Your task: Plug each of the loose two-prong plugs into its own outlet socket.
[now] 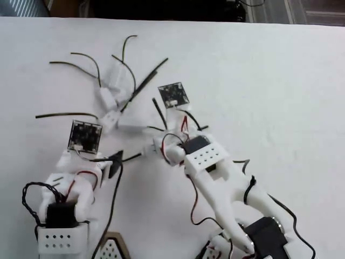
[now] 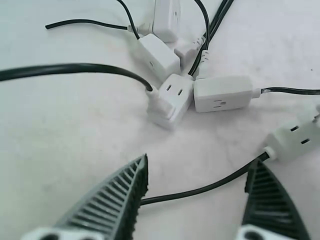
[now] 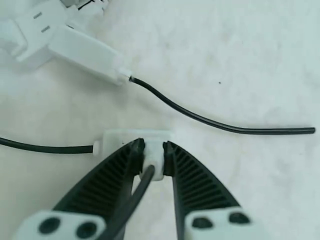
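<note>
Tools two: left tool (image 2: 200, 161) spread astride black cable (image 2: 200, 188); right tool (image 3: 153, 145) clamped on white connector (image 3: 125, 136).

The high camera is fixed off the arms and looks down over the whole tabletop (image 1: 280, 81), with both arms entering at the near edge. Each wrist camera sits just behind its own gripper, close to the surface. The left gripper (image 2: 200, 161) frames a low forward look at the socket cluster (image 2: 200, 90). The right gripper (image 3: 152, 144), closed on a white connector (image 3: 117, 137), is seen steeply from above. All three views share that cluster.
</note>
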